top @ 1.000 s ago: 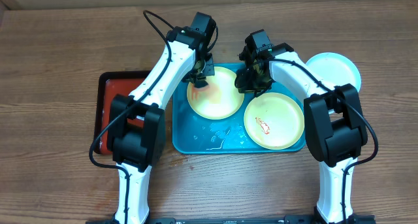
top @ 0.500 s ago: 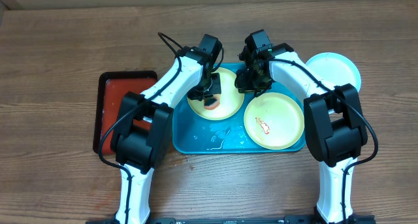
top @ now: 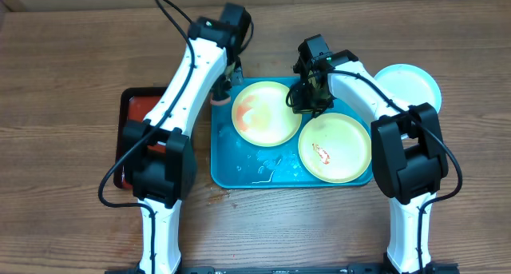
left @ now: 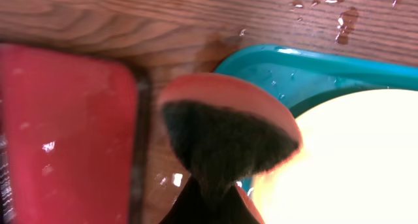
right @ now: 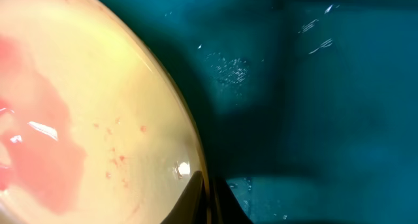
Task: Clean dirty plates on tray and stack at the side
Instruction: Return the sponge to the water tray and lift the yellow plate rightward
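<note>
Nearest the robot, in the right half of the turquoise tray [top: 231, 174], lies a yellow-green plate [top: 343, 138] with a small red-orange smear [top: 323, 154] near its centre. Water [top: 263, 168] beads on the tray floor to its left. Just beyond and beside it, the second yellow-green plate [top: 267, 118] sits in the tray's far left part, with an orange film [top: 247, 113] over its left side. The right tool [top: 307, 101] is down at this plate's right rim, and the right wrist view shows its fingers [right: 225, 208] drawn close together with the rim between them. The left tool [top: 220, 94] hangs over the tray's far left corner, off the plate, clamped on a sponge [left: 225, 142] with a dark scouring face and a salmon edge. A black-rimmed red tray [top: 137, 114] lies left of the turquoise one. The light blue plate [top: 411, 86] rests on the table [top: 80, 50], outside the tray by its far right corner.
</note>
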`<state>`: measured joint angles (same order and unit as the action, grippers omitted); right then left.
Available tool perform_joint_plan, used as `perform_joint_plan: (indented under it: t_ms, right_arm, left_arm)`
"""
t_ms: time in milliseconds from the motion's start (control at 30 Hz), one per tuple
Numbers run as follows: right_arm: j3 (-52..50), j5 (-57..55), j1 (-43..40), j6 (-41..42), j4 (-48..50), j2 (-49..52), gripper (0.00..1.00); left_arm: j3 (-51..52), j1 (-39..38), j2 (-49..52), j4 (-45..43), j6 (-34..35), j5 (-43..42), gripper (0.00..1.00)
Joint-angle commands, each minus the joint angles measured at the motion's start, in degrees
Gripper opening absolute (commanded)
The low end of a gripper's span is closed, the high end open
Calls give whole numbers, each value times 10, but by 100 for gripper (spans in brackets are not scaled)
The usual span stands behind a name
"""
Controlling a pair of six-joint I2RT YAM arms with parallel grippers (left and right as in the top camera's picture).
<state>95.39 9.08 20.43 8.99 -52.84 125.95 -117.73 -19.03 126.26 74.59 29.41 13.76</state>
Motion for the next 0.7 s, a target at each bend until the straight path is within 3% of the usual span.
perform_joint_plan:
  t_ms: [0, 367, 667]
  right_arm:
    - [43, -134, 20, -7, -21, -49, 4]
    - [56, -513, 167, -128, -12, -142, 4]
    - [56, -797, 283, -327, 57, -145, 4]
  left_arm:
    - [-58, 19, -14, 36, 5, 14, 4]
    - [-50, 157, -26, 71, 13, -18, 4]
    - [-37, 226, -26, 77, 13, -34, 4]
